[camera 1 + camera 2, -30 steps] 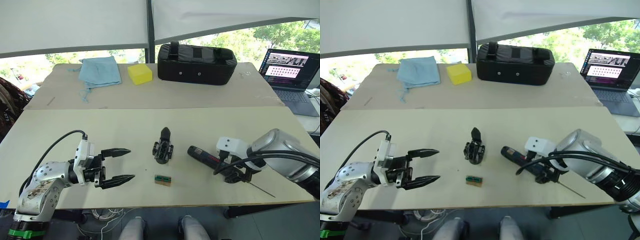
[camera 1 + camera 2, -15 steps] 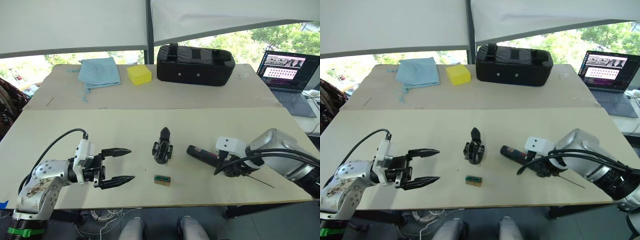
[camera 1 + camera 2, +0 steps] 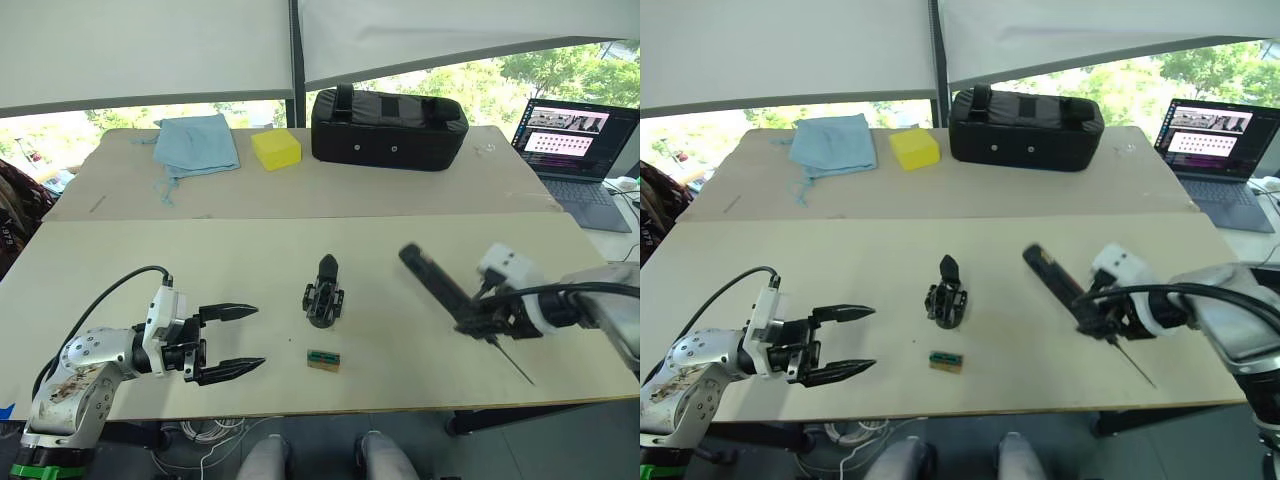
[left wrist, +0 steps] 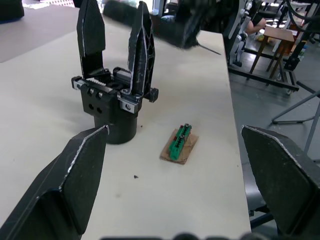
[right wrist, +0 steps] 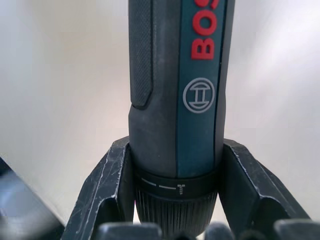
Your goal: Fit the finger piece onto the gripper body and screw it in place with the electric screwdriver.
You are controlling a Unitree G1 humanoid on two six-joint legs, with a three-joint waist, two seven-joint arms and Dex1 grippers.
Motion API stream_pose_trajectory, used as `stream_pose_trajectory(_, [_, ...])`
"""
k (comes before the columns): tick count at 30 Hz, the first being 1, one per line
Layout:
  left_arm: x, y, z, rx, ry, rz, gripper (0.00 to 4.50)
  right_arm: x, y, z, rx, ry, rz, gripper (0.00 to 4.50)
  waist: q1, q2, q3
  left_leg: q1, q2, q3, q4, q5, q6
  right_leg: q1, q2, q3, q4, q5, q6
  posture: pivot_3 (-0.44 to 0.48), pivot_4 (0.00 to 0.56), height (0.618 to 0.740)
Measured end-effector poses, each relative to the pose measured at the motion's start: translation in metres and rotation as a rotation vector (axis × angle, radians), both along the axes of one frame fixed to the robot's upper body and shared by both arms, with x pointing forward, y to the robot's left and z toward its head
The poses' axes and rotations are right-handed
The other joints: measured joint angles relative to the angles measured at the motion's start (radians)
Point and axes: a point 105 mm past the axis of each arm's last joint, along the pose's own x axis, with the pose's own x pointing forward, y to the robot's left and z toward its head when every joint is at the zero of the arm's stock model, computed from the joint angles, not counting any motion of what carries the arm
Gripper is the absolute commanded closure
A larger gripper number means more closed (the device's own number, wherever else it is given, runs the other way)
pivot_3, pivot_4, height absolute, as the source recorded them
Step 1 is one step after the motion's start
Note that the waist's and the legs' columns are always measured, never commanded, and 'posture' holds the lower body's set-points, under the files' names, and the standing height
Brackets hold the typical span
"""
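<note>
As my view runs from my left side across to my right, this is how the tabletop reads:

Left gripper (image 3: 228, 342): my fingers are spread wide with nothing between them, hovering low over the near table (image 3: 250, 260), pointing toward the centre.

Blue cloth (image 3: 198, 140): lies on the far table, on my left side.

Yellow block (image 3: 277, 148): sits just beside the cloth, on the same far table.

Gripper body (image 3: 324, 297): stands on the near table at the middle, well apart from both my grippers; my left wrist view shows two black prongs rising side by side from its toothed base (image 4: 111, 95).

Finger piece: I cannot tell whether one of those two prongs is it.

Green-and-brown block (image 3: 324, 360): lies flat near the gripper body, on the side closer to me, not touching it.

Black bag (image 3: 388, 127): rests on the far table beyond the gripper body.

Electric screwdriver (image 3: 437, 288): held off the table at a tilt, thick end up toward the centre, thin bit (image 3: 512, 363) slanting down toward my right.

Right gripper (image 3: 487, 323): my fingers are clamped on the screwdriver near its bit end, one finger on each side of the collar (image 5: 176, 187).

Laptop (image 3: 572, 140): open on the far right.
</note>
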Motion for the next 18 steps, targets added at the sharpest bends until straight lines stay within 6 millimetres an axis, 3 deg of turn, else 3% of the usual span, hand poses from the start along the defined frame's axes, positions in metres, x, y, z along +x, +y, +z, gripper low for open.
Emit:
stream_pose_trajectory(3, [0.003, 0.004, 0.002, 0.004, -0.011, 0.01, 0.0, -0.002, 0.011, 0.031, 0.217, -0.132, 0.068, 2.6, 0.001, 0.0, 0.0, 0.0, 0.0, 0.0, 0.0, 0.0, 0.0, 0.001, 0.001, 0.0, 0.0, 0.0, 0.0, 0.0, 0.15, 0.74])
stream_pose_trajectory(5, [0.004, 0.007, 0.001, 0.008, -0.006, 0.017, 0.0, -0.002, 0.012, 0.041, 0.3, -0.185, 0.065, 2.6, 0.002, 0.0, 0.0, 0.0, 0.0, -0.001, 0.0, 0.0, 0.0, 0.001, 0.001, 0.0, 0.0, 0.0, 0.0, 0.0, 0.15, 0.74])
stream_pose_trajectory(12, [0.003, 0.011, 0.001, 0.021, -0.004, 0.028, 0.0, -0.004, 0.036, 0.061, 0.537, -0.4, 0.15, 2.6, -0.001, 0.0, 0.0, 0.0, 0.001, -0.001, 0.0, 0.0, 0.0, 0.0, 0.001, 0.001, 0.0, 0.0, 0.0, 0.0, 0.15, 0.74])
stream_pose_trajectory(18, [0.002, 0.02, 0.004, 0.056, -0.03, 0.056, 0.0, -0.009, 0.043, 0.078, 0.608, -0.553, 0.207, 2.6, 0.0, 0.0, 0.0, 0.0, 0.001, -0.001, 0.0, 0.0, 0.0, 0.0, 0.001, 0.001, 0.0, 0.0, 0.0, 0.0, 0.15, 0.74])
